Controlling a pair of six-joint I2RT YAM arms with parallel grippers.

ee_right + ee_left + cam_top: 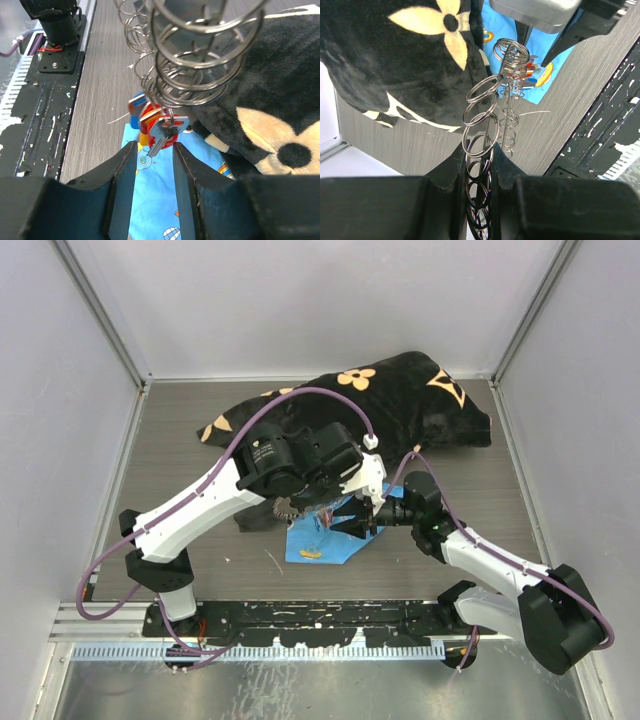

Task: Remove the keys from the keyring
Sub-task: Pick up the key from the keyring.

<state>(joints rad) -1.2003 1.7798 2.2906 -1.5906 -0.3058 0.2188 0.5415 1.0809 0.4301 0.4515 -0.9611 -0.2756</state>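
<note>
The keyring (481, 120) is a long chain of linked silver rings, and my left gripper (481, 157) is shut on its upper part and holds it up above the table. From the far end of the keyring (200, 75) hang the keys (162, 131), a silver one in front of red, blue and yellow heads. My right gripper (155, 150) is open just below them. The silver key's tip reaches between the fingertips and touches neither. In the top view both grippers meet over the blue cloth, around the keys (322, 522).
A blue patterned cloth (320, 545) lies on the table under the grippers. A black plush cloth with cream flowers (400, 405) lies behind them. The black mounting rail (300, 620) runs along the near edge, and grey walls enclose the table.
</note>
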